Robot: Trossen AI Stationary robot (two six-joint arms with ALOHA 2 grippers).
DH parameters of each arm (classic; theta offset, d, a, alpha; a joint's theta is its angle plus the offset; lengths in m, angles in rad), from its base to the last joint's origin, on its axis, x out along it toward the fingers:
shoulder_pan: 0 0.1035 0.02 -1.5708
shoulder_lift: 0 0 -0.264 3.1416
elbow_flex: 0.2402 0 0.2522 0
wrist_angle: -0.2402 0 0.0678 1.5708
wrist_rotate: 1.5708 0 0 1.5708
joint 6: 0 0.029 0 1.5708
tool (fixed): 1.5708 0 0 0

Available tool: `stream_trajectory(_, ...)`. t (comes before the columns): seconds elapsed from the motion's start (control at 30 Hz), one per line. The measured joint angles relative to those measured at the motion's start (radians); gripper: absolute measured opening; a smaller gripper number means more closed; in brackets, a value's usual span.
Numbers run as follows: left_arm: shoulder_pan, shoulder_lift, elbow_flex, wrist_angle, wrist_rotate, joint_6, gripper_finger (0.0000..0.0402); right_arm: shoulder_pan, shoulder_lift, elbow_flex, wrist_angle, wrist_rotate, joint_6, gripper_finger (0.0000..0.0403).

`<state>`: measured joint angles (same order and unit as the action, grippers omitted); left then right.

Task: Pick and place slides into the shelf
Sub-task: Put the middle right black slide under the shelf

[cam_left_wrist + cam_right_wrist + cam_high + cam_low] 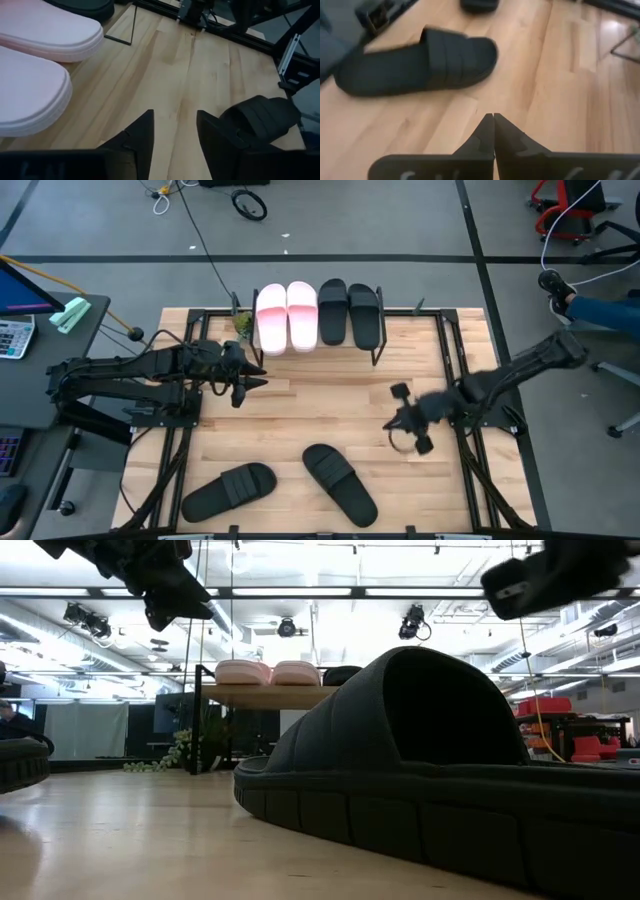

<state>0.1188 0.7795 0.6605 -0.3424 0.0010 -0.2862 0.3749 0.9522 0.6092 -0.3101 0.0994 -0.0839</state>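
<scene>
We are seeing two pink slides [286,316] and two black slides [349,311] sitting on the shelf [380,350], while two more black slides [340,483] are lying on the surface [330,405]. Our left gripper [252,383] is hovering beside the shelf with jaws apart and empty. Our right gripper [397,425] is hanging above the surface, its jaws seemingly pressed together on nothing.

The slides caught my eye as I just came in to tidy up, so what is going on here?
Two robot arms are sorting slides onto the shelf. Two pink slides and two black slides already sit on it. Two more black ones lie on the table: the middle slide and the left slide. Neither arm holds anything: the left gripper is open near the shelf, and the right gripper is shut above the table.
</scene>
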Motion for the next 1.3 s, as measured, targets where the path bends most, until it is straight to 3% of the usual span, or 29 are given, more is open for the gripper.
stream_trajectory(0.17,0.0,0.0,0.0,0.0,0.0,0.008,0.0144,0.119,0.071,-0.027,0.108,0.146,-0.033,0.001)
stream_trajectory(0.47,0.0,0.051,0.001,0.003,0.0,0.119,0.0139,0.133,0.302,0.163,0.188,0.147,-0.083,0.004)
stream_trajectory(0.63,0.0,0.089,0.0,0.002,0.0,0.091,0.014,0.133,0.474,0.339,0.092,0.164,-0.203,0.0054)
stream_trajectory(0.77,0.002,0.119,0.0,0.0,0.0,0.06,0.0132,0.154,0.607,0.443,-0.074,0.173,-0.105,0.0057)
stream_trajectory(0.9,0.002,0.152,0.0,-0.018,0.0,0.031,0.0125,0.191,0.712,0.474,-0.196,0.193,-0.115,0.0057)
stream_trajectory(1.17,0.002,0.203,0.0,-0.032,0.001,-0.033,0.0123,0.206,0.761,0.478,-0.065,0.199,-0.328,0.0057)
stream_trajectory(1.3,0.0,0.204,0.0,-0.036,0.001,-0.089,0.0125,0.205,0.755,0.479,0.041,0.2,-0.329,0.0052)
